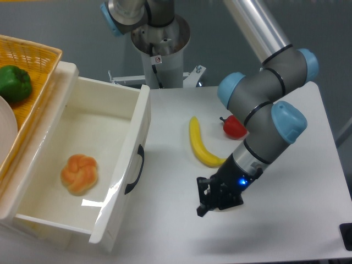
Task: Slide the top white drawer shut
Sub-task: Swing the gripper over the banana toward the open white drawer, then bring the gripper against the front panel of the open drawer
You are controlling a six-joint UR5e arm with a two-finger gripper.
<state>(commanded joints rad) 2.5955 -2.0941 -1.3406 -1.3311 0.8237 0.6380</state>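
Jaws (204, 201) low over table, opening unclear, top white drawer (82, 165) open

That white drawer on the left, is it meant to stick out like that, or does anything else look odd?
The top white drawer is pulled far out, with an orange bun lying inside. The pincer is off to its right, apart from the black handle. The banana and red pepper lie loose on the table; nothing is spilled.

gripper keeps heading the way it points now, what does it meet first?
Probably the front panel of the top white drawer, near its black handle. The gripper points left toward it over bare table; height is hard to judge from this view.
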